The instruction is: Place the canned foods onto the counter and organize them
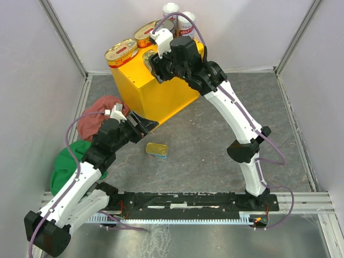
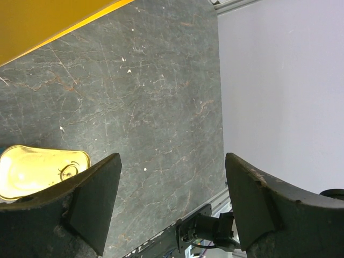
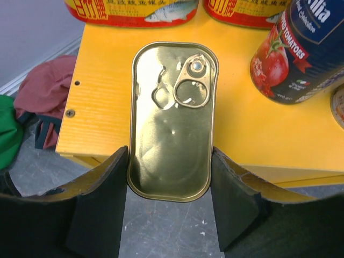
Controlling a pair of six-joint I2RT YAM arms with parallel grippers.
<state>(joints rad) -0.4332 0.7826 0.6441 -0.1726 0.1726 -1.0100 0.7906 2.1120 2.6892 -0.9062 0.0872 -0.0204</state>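
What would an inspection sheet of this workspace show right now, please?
Surface: grey stone floor, yellow counter standing on it.
Job's things: two oval tins, two tall cans, tomato can on counter; rectangular tin on floor.
Clutter: red cloth, green cloth, left side.
Pincers: right pincer shut on second rectangular tin at counter's edge; left pincer open, empty.
Cables: purple cables along both arms.
Surroundings: white walls.

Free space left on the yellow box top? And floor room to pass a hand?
Box top: bare patch between the gripped rectangular tin, the oval tins and the left edge; narrower strip between that tin and the tomato can. Far side is crowded. Floor: open right of the loose tin; cloths crowd the left.
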